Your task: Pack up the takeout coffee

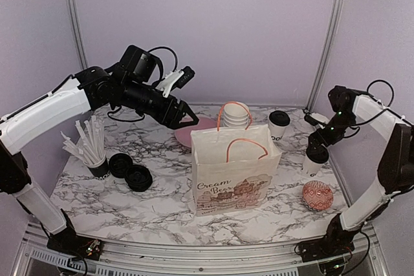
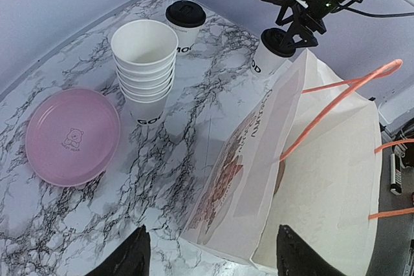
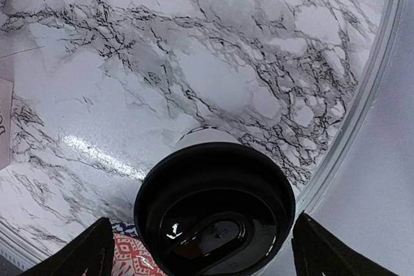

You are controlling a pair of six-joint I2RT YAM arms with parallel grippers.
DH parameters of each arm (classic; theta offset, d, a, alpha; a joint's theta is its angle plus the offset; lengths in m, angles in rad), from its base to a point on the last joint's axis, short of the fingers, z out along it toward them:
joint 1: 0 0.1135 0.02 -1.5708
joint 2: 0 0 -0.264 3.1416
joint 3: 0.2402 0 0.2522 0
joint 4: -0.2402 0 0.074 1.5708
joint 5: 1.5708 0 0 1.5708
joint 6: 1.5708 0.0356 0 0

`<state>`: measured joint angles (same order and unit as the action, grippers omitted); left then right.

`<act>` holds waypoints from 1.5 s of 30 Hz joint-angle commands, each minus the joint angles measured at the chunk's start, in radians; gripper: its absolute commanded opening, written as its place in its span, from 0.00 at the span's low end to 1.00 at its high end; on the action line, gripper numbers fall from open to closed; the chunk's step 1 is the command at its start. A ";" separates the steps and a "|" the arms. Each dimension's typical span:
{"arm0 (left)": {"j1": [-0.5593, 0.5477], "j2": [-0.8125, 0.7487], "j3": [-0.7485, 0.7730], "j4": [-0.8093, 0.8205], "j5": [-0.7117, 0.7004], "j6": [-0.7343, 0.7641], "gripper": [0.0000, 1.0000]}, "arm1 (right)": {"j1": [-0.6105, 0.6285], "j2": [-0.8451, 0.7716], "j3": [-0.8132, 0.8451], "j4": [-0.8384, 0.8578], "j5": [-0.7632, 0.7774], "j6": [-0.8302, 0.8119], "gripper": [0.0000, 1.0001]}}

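Two takeout coffee cups, white with black lids, stand at the back right. One cup [image 1: 279, 125] [image 2: 184, 22] is beside the stack of empty cups. The other cup [image 1: 313, 163] [image 2: 273, 53] stands near the right edge, its lid [image 3: 217, 214] right under my right gripper [image 1: 319, 141] [image 3: 208, 253]. That gripper is open, with a finger on each side of the lid and a small gap at each. My left gripper [image 1: 189, 119] [image 2: 210, 260] hangs open and empty above the table behind the white paper bag [image 1: 233, 169] [image 2: 310, 179], whose mouth stands open.
A stack of empty paper cups [image 1: 236, 116] [image 2: 145, 63] and a pink plate [image 1: 194, 132] [image 2: 72, 135] sit behind the bag. At the left stand a cup of wrapped straws [image 1: 96, 156] and two loose black lids [image 1: 129, 171]. A red patterned bowl [image 1: 317, 195] [image 3: 132, 260] lies front right.
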<state>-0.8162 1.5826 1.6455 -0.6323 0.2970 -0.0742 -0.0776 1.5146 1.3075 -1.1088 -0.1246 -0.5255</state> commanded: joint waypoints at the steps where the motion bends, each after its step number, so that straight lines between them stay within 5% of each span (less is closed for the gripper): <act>1: 0.001 -0.022 -0.013 0.023 -0.001 0.015 0.67 | -0.001 0.025 0.028 -0.020 0.013 -0.008 0.92; 12: 0.001 -0.020 -0.024 0.022 -0.002 0.027 0.67 | -0.001 0.046 0.027 -0.027 0.038 -0.010 0.83; 26: 0.001 -0.022 -0.031 0.021 0.001 0.029 0.67 | -0.001 0.015 -0.008 -0.034 0.064 -0.019 0.85; 35: 0.001 -0.023 -0.032 0.022 0.003 0.028 0.67 | -0.002 0.000 -0.019 -0.037 0.054 -0.023 0.74; 45: 0.005 -0.027 -0.034 0.021 -0.009 0.035 0.67 | 0.011 -0.033 -0.009 -0.073 -0.119 -0.063 0.68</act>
<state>-0.8162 1.5826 1.6196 -0.6281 0.2947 -0.0586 -0.0776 1.5246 1.2781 -1.1477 -0.1307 -0.5556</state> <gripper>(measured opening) 0.669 0.727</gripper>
